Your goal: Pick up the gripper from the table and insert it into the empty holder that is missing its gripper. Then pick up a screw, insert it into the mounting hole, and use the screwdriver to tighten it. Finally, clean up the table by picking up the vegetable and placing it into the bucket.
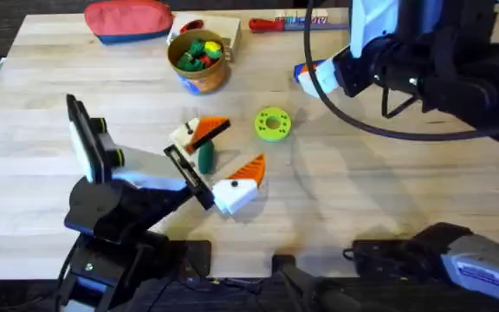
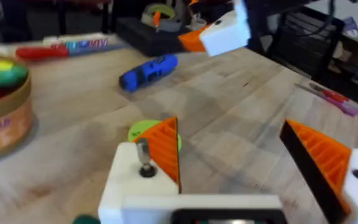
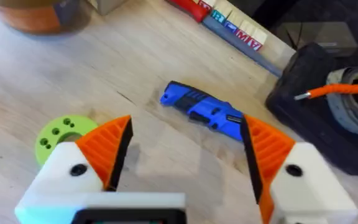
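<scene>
Left end effector: arm reaches low toward the counter centre, fingers spread wide, gripping nothing.
Right end effector: arm raised at far right, fingers apart and empty, above the screwdriver.
Vegetable: on the counter, between the left fingers.
Bucket: far centre, toys inside.

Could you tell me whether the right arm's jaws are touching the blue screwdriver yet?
Apart: the left wrist view shows bare table between the open right gripper and the screwdriver.
</scene>
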